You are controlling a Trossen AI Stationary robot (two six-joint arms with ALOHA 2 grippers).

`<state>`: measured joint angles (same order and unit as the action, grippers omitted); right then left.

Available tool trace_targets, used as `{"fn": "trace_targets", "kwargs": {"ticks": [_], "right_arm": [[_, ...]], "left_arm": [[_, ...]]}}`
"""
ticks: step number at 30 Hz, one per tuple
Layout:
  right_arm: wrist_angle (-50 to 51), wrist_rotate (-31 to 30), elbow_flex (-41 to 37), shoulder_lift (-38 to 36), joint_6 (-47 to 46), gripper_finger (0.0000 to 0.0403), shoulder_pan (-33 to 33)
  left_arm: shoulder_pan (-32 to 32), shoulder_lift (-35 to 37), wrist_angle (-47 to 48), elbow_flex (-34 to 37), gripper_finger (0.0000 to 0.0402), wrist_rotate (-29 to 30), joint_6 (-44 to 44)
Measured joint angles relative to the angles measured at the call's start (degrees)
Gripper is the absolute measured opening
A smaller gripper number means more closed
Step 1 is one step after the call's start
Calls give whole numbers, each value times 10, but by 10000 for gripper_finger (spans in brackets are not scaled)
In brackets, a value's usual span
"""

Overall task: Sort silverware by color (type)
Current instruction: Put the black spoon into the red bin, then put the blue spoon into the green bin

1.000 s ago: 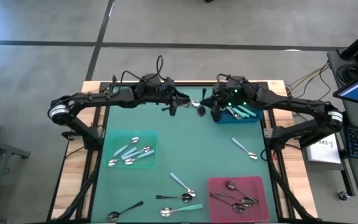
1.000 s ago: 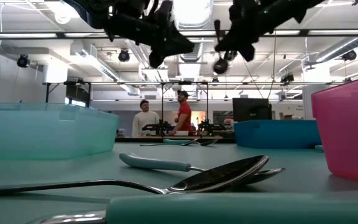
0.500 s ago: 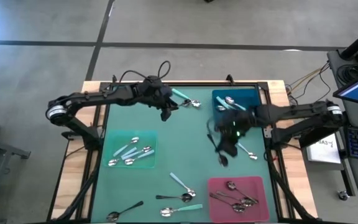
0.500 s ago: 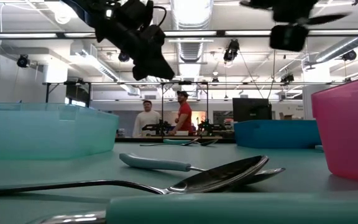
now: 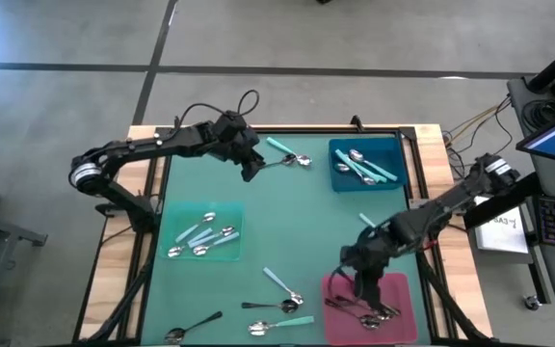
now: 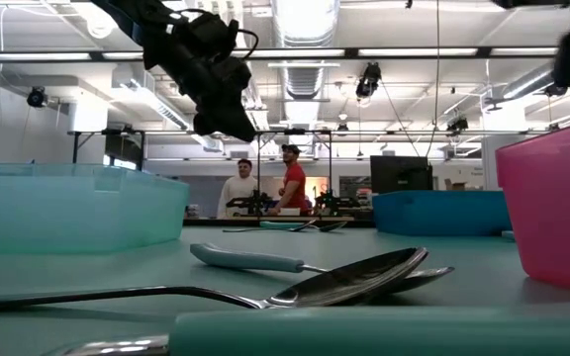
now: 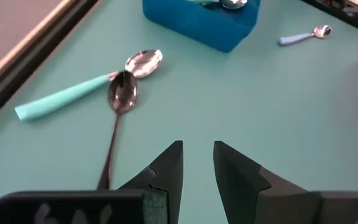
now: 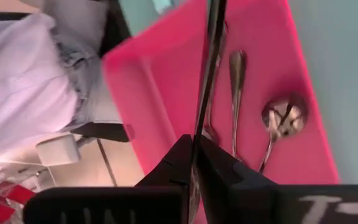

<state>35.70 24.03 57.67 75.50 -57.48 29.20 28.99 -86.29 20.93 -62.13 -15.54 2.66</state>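
Observation:
My right gripper (image 5: 362, 281) hangs over the pink tray (image 5: 401, 318) at the table's near right, shut on a dark all-metal spoon (image 8: 211, 56). Several dark spoons (image 8: 272, 127) lie in that tray. My left gripper (image 5: 250, 171) hovers open near the far edge, above the table (image 6: 222, 121). Just ahead of it a dark spoon (image 7: 118, 109) and a teal-handled spoon (image 7: 67, 98) lie flat on the mat, their bowls side by side. My left fingers (image 7: 197, 165) touch neither. My right gripper pinches the dark spoon's thin handle (image 8: 197, 127) between its two fingers. The handle runs on forward past the fingertips, over the pink tray. The spoon is lifted clear of the tray. Its bowl does not show.
A blue tray (image 5: 391, 181) at far right holds teal-handled spoons. A pale tray (image 5: 234, 214) at left holds pale blue ones. Loose spoons lie mid-right (image 5: 379, 229) and along the near edge (image 5: 282, 281), (image 5: 193, 326). People stand far behind the table (image 6: 265, 188).
My right gripper has swept from beside the blue tray at the far edge to the near right, carrying the dark spoon over the pink tray. My left gripper has drawn a little toward the table's left and sunk lower.

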Motion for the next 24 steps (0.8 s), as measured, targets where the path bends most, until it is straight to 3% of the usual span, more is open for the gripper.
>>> {"fn": "trace_targets", "kwargs": {"ticks": [5, 14, 21, 24], "right_arm": [[-4, 23, 0, 28, -59, 25, 31], [-3, 31, 0, 22, -72, 88, 43], [61, 9, 0, 4, -1, 104, 26], [109, -18, 0, -6, 49, 100, 3]], "left_arm": [[-1, 6, 19, 0, 73, 0, 17], [-1, 47, 82, 0, 73, -1, 25], [-18, 106, 219, 6, 73, 3, 24], [-25, 126, 234, 13, 73, 73, 25]]}}
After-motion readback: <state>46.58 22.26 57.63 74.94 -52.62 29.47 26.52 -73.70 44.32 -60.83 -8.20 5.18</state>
